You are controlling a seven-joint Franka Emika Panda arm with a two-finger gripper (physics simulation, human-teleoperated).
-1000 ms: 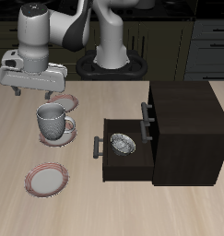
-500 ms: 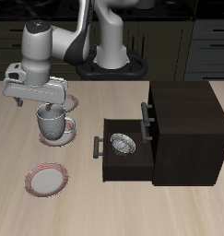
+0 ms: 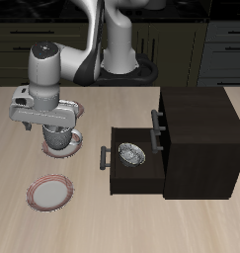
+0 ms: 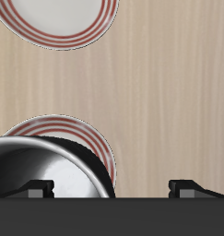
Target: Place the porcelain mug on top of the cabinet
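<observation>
The porcelain mug stands upright on a pink-rimmed plate, toward the table's left side. My gripper is down over the mug, open, with its fingers level with the rim. In the wrist view the mug fills the near field; one fingertip is over the mug's inside and the other is outside, so the mug's wall lies between the jaws of the gripper. The dark cabinet stands apart from the mug, its flat top bare.
The cabinet's drawer is pulled open toward the mug and holds a small patterned silver bowl. A second plate lies nearer the table's front edge and also shows in the wrist view. A third plate lies behind the arm.
My gripper has come down from above and behind the mug onto its rim. The mug and plates have not moved.
</observation>
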